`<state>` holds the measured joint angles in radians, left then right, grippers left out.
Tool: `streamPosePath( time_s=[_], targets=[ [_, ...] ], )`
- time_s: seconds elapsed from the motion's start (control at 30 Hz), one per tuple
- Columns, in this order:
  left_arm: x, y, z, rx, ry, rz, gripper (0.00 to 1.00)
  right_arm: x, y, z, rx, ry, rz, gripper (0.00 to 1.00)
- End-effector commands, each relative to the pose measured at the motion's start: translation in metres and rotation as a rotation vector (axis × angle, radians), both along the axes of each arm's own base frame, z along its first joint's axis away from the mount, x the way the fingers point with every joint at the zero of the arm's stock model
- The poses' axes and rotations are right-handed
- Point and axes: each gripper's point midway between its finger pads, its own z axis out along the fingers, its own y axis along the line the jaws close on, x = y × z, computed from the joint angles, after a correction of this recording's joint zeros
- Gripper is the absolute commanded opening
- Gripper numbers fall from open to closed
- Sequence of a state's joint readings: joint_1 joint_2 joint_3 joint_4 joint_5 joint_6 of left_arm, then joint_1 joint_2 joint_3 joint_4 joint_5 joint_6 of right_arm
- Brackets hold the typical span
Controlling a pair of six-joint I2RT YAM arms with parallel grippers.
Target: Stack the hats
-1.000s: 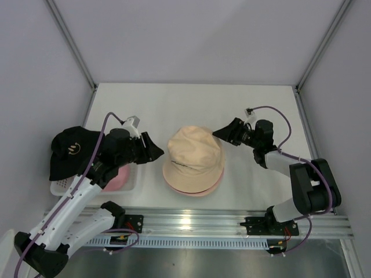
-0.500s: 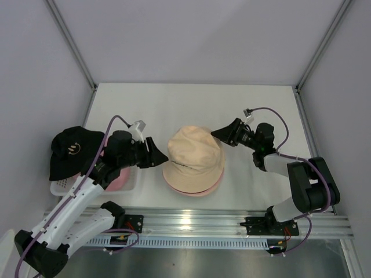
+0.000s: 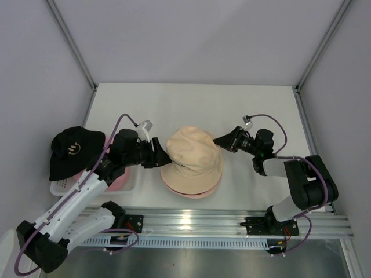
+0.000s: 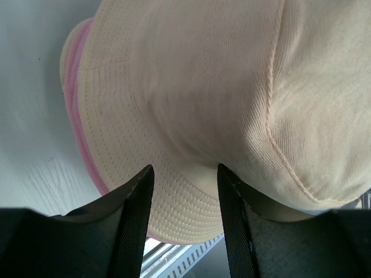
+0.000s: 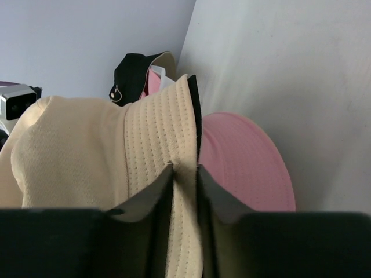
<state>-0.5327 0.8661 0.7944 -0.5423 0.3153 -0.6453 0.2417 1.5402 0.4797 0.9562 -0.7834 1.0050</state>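
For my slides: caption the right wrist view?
The right gripper pinches the cream hat by its brim, over a pink hat; a black hat sits behind.

A cream-beige hat (image 3: 194,153), finely ribbed, with rows of stitching round its brim and a thin dark script mark, was seen at the middle of the white desk (image 3: 191,104). A pink hat (image 3: 194,193) was shown beneath it, its brim edging out at 6 o'clock. At 9 o'clock a black hat (image 3: 71,152) marked with a small white logo was seen over a white basket (image 3: 58,187), in which a pink item (image 3: 120,176) was held. The left tool (image 3: 164,159) and the right tool (image 3: 219,141) were coloured black, and the arms (image 3: 75,200) white and black.
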Motion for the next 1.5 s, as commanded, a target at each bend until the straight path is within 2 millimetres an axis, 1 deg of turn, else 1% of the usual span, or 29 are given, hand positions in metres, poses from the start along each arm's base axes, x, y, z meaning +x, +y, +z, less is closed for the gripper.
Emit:
streamPosePath(
  time_s=[0.0, 0.03, 0.07, 0.2, 0.23, 0.27, 0.3, 0.33, 0.37, 0.4, 0.43, 0.47, 0.5, 0.6, 0.63, 0.73, 0.8, 0.83, 0.9, 1.03, 1.17, 1.23, 1.27, 1.3, 1.33, 1.37, 1.4, 1.43, 1.47],
  targets=[
    [0.002, -0.009, 0.000, 0.001, -0.023, -0.038, 0.51, -0.008, 0.005, 0.023, 0.028, -0.091, 0.047, 0.19],
    [0.003, -0.010, -0.002, 0.008, -0.019, -0.040, 0.50, -0.008, 0.004, 0.021, 0.023, -0.086, 0.044, 0.07],
    [0.003, -0.009, -0.006, 0.019, -0.009, -0.035, 0.49, -0.008, 0.004, 0.021, 0.021, -0.083, 0.041, 0.00],
    [0.005, -0.004, -0.024, 0.084, 0.032, -0.001, 0.47, -0.008, 0.002, 0.009, -0.005, -0.051, 0.015, 0.00],
    [0.003, -0.003, -0.026, 0.095, 0.043, 0.002, 0.47, -0.008, 0.000, 0.000, -0.032, -0.033, 0.004, 0.00],
    [0.002, -0.002, -0.032, 0.106, 0.053, 0.003, 0.47, -0.005, -0.001, -0.004, -0.055, -0.031, -0.014, 0.00],
    [0.001, -0.002, -0.035, 0.116, 0.060, 0.000, 0.46, -0.007, -0.002, -0.020, -0.101, 0.036, -0.022, 0.00],
    [0.000, 0.000, -0.040, 0.132, 0.070, 0.003, 0.46, -0.007, -0.003, -0.029, -0.142, 0.056, -0.034, 0.00],
    [-0.003, 0.002, -0.047, 0.149, 0.084, 0.003, 0.45, -0.006, -0.005, -0.038, -0.210, 0.036, -0.037, 0.00],
    [-0.004, 0.003, -0.050, 0.158, 0.088, 0.002, 0.45, -0.007, -0.006, -0.050, -0.283, 0.082, -0.063, 0.00],
    [-0.004, 0.005, -0.053, 0.169, 0.092, 0.008, 0.44, -0.006, -0.008, -0.056, -0.327, 0.089, -0.077, 0.00],
    [-0.007, 0.007, -0.061, 0.182, 0.107, 0.008, 0.44, -0.007, -0.008, -0.060, -0.364, 0.088, -0.083, 0.00],
    [-0.008, 0.007, -0.063, 0.183, 0.109, 0.008, 0.44, -0.010, -0.007, -0.067, -0.420, 0.090, -0.088, 0.00],
    [-0.010, 0.008, -0.073, 0.190, 0.130, 0.012, 0.43, -0.015, -0.006, -0.077, -0.454, 0.119, -0.094, 0.00],
    [-0.010, 0.007, -0.075, 0.191, 0.132, 0.008, 0.43, -0.018, -0.004, -0.084, -0.457, 0.147, -0.082, 0.00],
    [-0.013, 0.008, -0.085, 0.217, 0.155, 0.001, 0.41, -0.028, 0.002, -0.097, -0.462, 0.203, -0.046, 0.00],
    [-0.014, 0.010, -0.090, 0.233, 0.166, 0.003, 0.41, -0.032, 0.001, -0.106, -0.498, 0.222, -0.053, 0.00],
    [-0.015, 0.011, -0.091, 0.239, 0.166, 0.001, 0.41, -0.034, 0.003, -0.108, -0.519, 0.216, -0.047, 0.00],
    [-0.014, 0.013, -0.092, 0.246, 0.161, 0.008, 0.40, -0.038, -0.002, -0.114, -0.560, 0.236, -0.059, 0.00],
    [-0.014, 0.016, -0.091, 0.251, 0.144, 0.017, 0.40, -0.041, -0.008, -0.116, -0.597, 0.250, -0.074, 0.00],
    [-0.016, 0.019, -0.090, 0.246, 0.125, 0.016, 0.40, -0.041, -0.008, -0.105, -0.588, 0.235, -0.081, 0.00],
    [-0.015, 0.021, -0.085, 0.246, 0.104, 0.020, 0.41, -0.039, -0.008, -0.091, -0.577, 0.206, -0.087, 0.01],
    [-0.016, 0.022, -0.083, 0.250, 0.100, 0.022, 0.40, -0.037, -0.008, -0.086, -0.575, 0.194, -0.092, 0.02],
    [-0.015, 0.023, -0.079, 0.251, 0.086, 0.018, 0.41, -0.036, -0.008, -0.075, -0.574, 0.167, -0.094, 0.06],
    [-0.013, 0.023, -0.069, 0.237, 0.056, 0.021, 0.41, -0.034, -0.008, -0.069, -0.576, 0.153, -0.098, 0.10],
    [-0.015, 0.025, -0.066, 0.242, 0.053, 0.021, 0.42, -0.033, -0.010, -0.063, -0.580, 0.137, -0.107, 0.17],
    [-0.016, 0.026, -0.061, 0.245, 0.040, 0.019, 0.44, -0.031, -0.011, -0.055, -0.591, 0.116, -0.107, 0.37],
    [-0.009, 0.028, -0.044, 0.241, -0.003, 0.039, 0.49, -0.032, -0.013, -0.047, -0.598, 0.103, -0.113, 0.48],
    [-0.010, 0.032, -0.034, 0.241, -0.036, 0.050, 0.55, -0.029, -0.017, -0.040, -0.612, 0.088, -0.134, 0.60]
  ],
)
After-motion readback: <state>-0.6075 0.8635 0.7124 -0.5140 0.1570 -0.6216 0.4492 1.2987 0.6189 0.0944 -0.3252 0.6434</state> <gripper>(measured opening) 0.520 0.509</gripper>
